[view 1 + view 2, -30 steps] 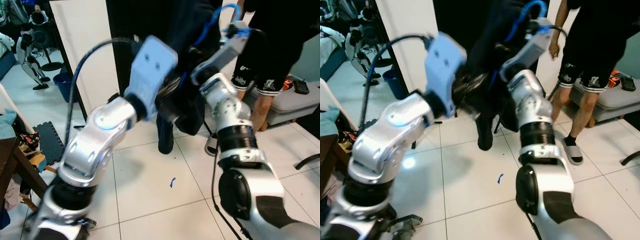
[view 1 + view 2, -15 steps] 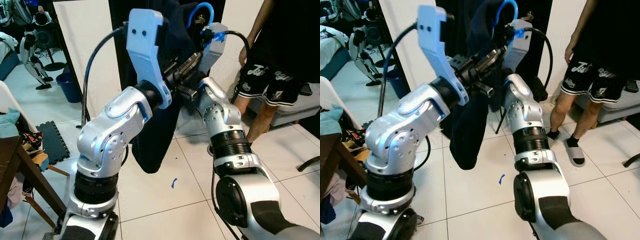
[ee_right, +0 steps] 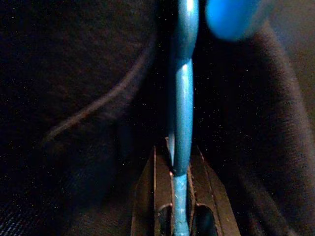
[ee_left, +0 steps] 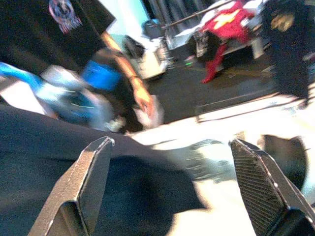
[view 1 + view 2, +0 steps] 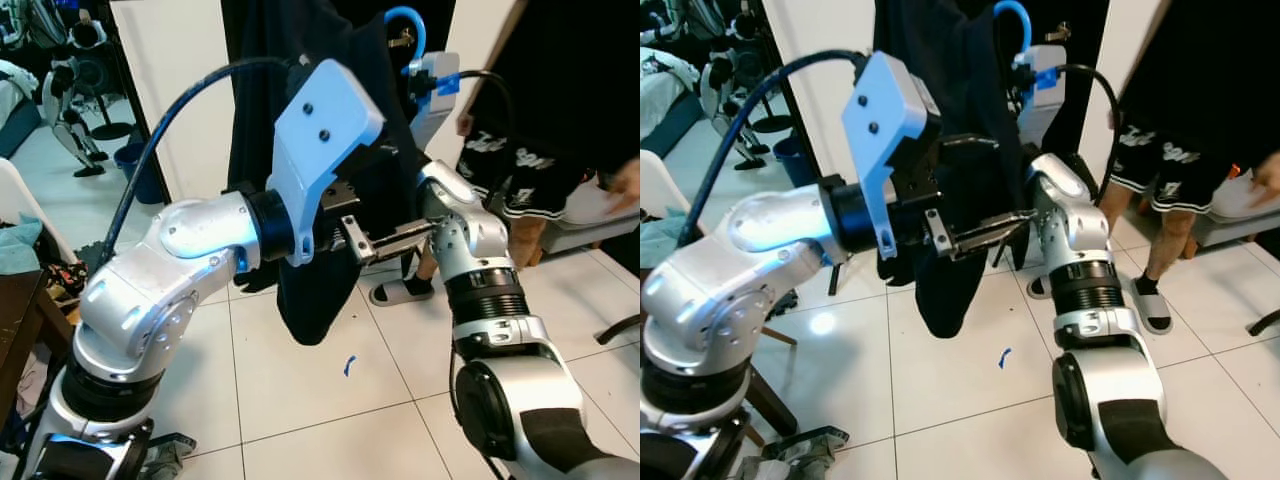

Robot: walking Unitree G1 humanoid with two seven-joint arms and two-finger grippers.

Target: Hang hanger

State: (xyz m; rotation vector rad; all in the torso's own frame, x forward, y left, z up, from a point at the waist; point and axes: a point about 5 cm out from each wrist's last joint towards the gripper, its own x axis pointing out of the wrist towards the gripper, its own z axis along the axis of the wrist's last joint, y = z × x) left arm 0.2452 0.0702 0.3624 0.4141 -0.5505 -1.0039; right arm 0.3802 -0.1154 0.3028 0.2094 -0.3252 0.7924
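A dark garment (image 5: 312,262) hangs on a blue hanger whose hook (image 5: 408,24) curves up above my right wrist. In the right wrist view my right gripper (image 3: 178,209) is shut on the blue hanger (image 3: 183,93), with dark cloth on both sides. My left gripper (image 5: 388,236) is held out level in front of the garment at mid height. It is open, and its two fingers (image 4: 81,189) stand wide apart over the dark cloth (image 4: 44,167) with nothing between them.
A person in black shorts (image 5: 525,175) and sandals (image 5: 395,292) stands close on the right, beside a grey seat (image 5: 595,220). A white panel (image 5: 170,90) and a dark doorway lie behind the garment. A brown table (image 5: 18,325) and clutter stand at the left.
My left gripper has come up a little and now points level across the garment's front. The garment hangs straighter. The person has shifted on the right.
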